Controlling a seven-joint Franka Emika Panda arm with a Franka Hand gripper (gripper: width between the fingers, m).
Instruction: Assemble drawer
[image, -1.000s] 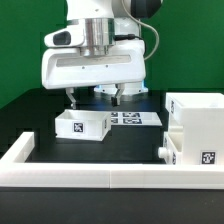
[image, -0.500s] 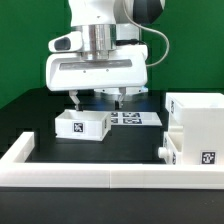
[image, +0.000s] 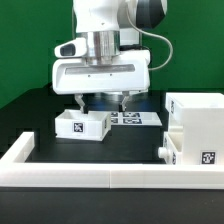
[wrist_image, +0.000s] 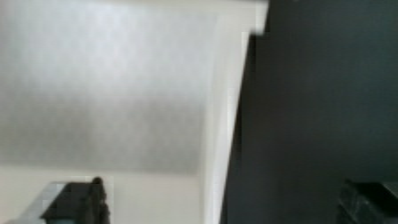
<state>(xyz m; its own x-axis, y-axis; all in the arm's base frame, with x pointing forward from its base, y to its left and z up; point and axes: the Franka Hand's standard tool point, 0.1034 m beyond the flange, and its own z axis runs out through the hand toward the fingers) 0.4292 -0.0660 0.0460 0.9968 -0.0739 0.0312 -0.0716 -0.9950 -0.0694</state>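
Observation:
A small white open-top drawer box (image: 82, 124) with a square tag lies on the black table, left of centre in the exterior view. My gripper (image: 101, 101) hangs open and empty just above the box's far right part, one finger (image: 80, 100) over it and the other beyond its right edge. The tall white casing (image: 196, 115) stands at the exterior view's right, with a second small box (image: 192, 152) and its knob (image: 163, 152) at its foot. In the wrist view the open gripper (wrist_image: 224, 205) straddles the edge of a blurred white surface (wrist_image: 125, 90).
The marker board (image: 134, 117) lies flat behind the small box, under the gripper's right side. A low white border wall (image: 100, 176) runs along the front and up the left side (image: 20, 148). A green backdrop stands behind the table.
The arm has moved toward the exterior view's right and slightly down. The gripper has stayed open. The boxes and casing have not moved.

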